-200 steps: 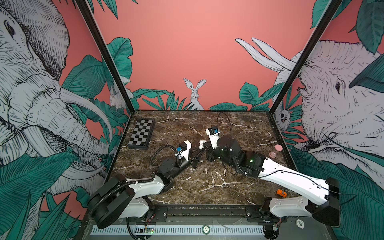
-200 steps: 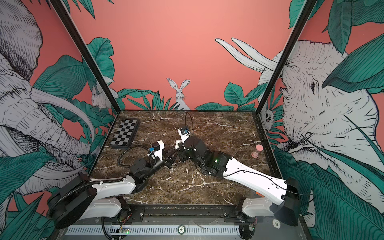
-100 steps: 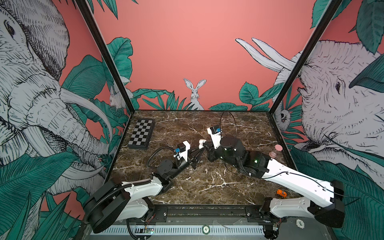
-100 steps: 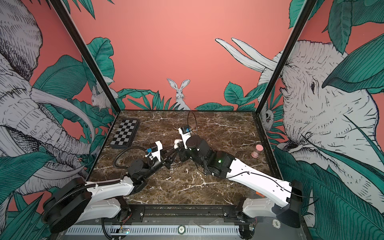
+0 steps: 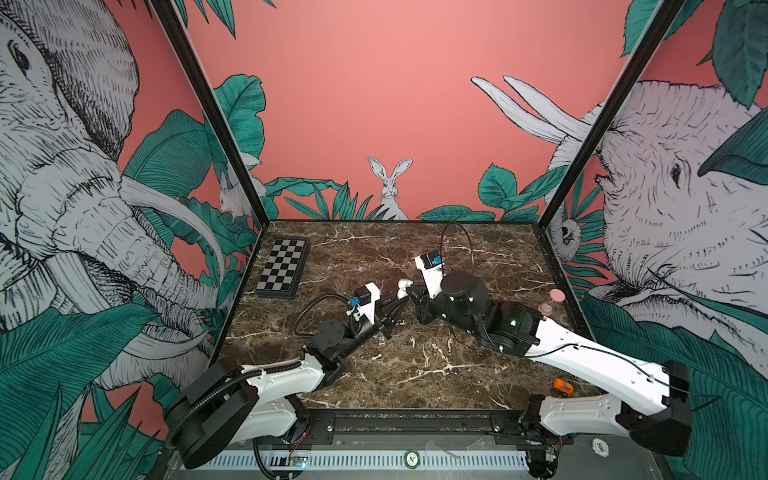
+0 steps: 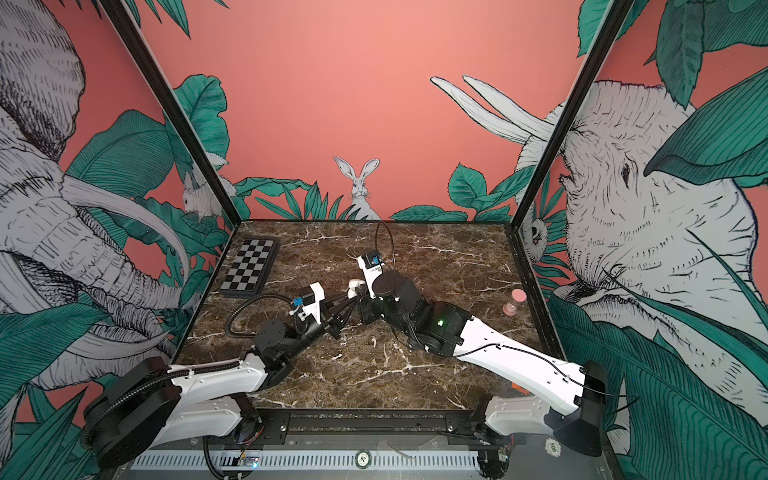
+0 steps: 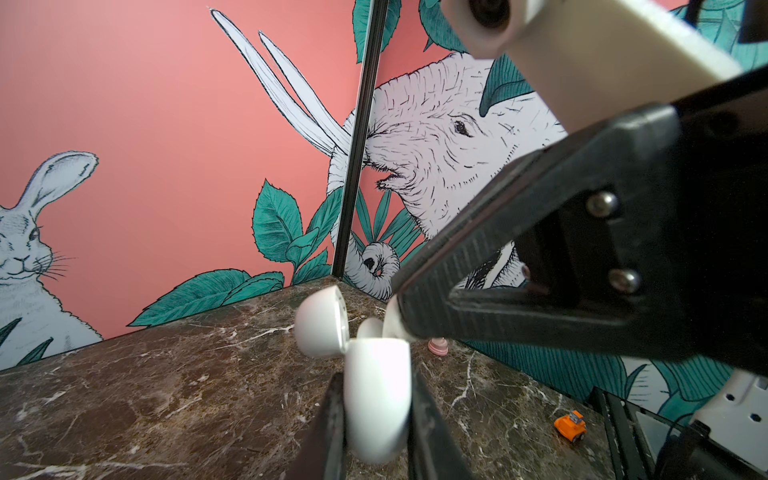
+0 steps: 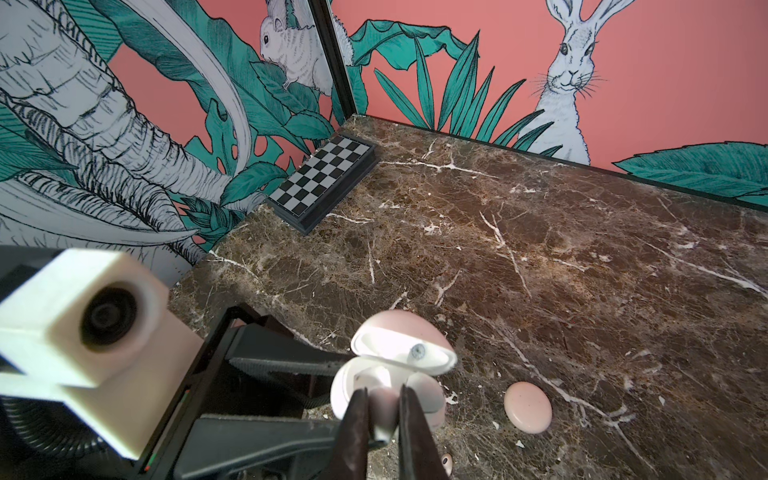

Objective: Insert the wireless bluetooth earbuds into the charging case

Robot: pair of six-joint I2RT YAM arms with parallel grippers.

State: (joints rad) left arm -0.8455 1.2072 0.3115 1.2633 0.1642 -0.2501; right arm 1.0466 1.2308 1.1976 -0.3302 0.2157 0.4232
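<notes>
— The right gripper (image 8: 383,401), lower centre of its wrist frame, pinches an earbud (image 8: 380,415) at the mouth of the open charging case (image 8: 424,401).
— The left gripper (image 7: 376,392) clamps that case. Whether the earbud is seated, the fingers (image 8: 357,428) hide.

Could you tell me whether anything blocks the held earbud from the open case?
Nothing visible does: the small whitish plastic earbud in the right pincer hangs at the mouth of the white oval case, lid open.

The left arm (image 5: 286,376) and right arm (image 5: 590,357) are white-shelled with black joints, a ribbed black conduit (image 5: 297,324), a green light (image 5: 513,322) and a black, silver-screwed right gripper (image 7: 398,313)
</notes>
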